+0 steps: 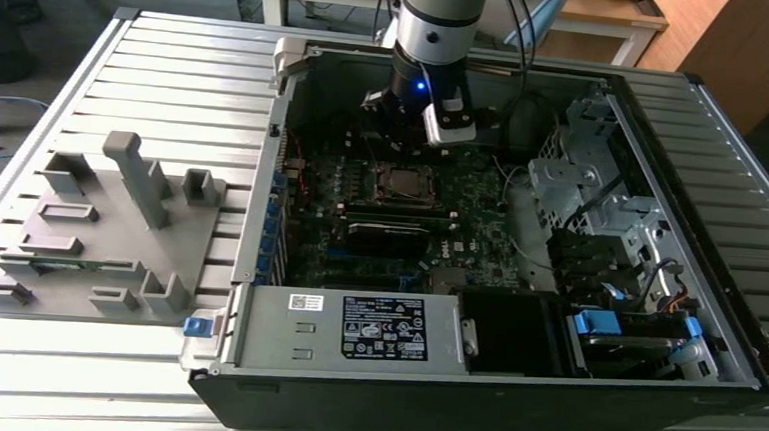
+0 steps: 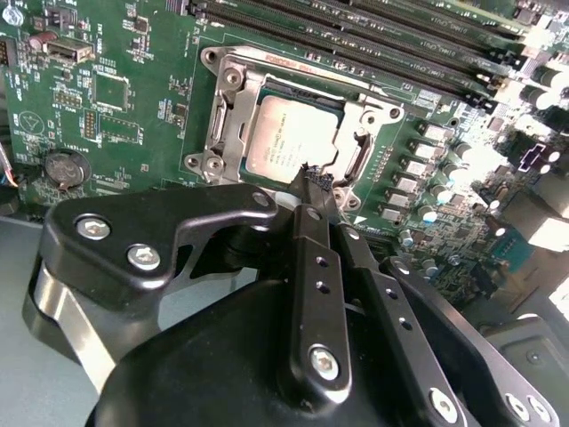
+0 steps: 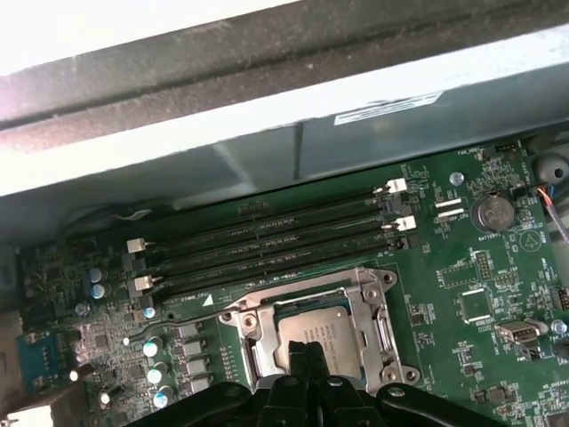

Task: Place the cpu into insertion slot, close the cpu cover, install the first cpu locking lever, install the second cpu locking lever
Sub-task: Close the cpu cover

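One arm (image 1: 440,19) reaches down into an open computer case (image 1: 346,399) that lies on a slatted metal surface (image 1: 166,72). In the second wrist view the claw (image 2: 313,178) is clenched, its two black fingers pressed tip to tip with nothing visible between them. The tips hang just at the socket's near edge; whether they touch it cannot be told. The cpu (image 2: 283,142) sits flat in its socket on the green motherboard (image 2: 107,98). The cpu cover (image 2: 220,120) lies down around it, and the chip's top shows through the cover's window. Four long memory slots (image 3: 267,236) run beside the socket. A grey fixture (image 1: 103,228) stands on the surface at the exterior view's left, close beside the case.
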